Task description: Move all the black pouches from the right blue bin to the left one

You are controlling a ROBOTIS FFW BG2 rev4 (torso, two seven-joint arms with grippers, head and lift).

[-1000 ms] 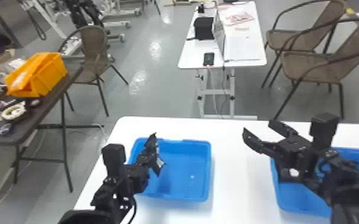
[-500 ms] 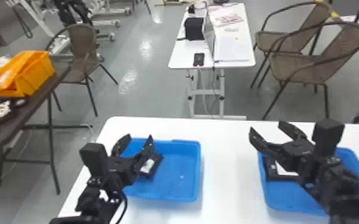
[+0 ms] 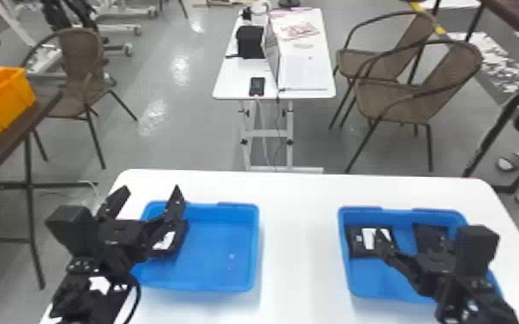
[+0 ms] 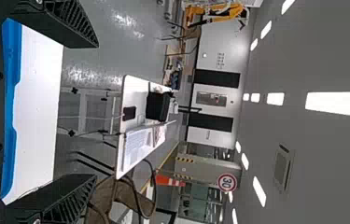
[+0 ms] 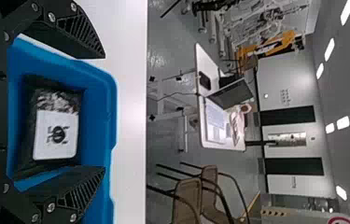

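One pouch (image 3: 180, 241) lies in the left bin (image 3: 215, 263), so the job looks barely begun. At least two remain in the right bin (image 3: 375, 280), a labelled pouch (image 3: 357, 247) and a plain dark pouch (image 3: 430, 235) (arms hide parts of both bins). Left end effector (image 3: 151, 188) and right end effector (image 5: 103, 112) both gape wide, holding nothing.

The left bin (image 3: 220, 258) and right bin (image 3: 379, 280) are blue, the worktop (image 3: 301, 241) white. A black pouch (image 5: 57, 107) bears a white label (image 5: 42, 144) with dark print. The crate (image 3: 2, 101) is orange, the floor (image 3: 185, 142) grey.
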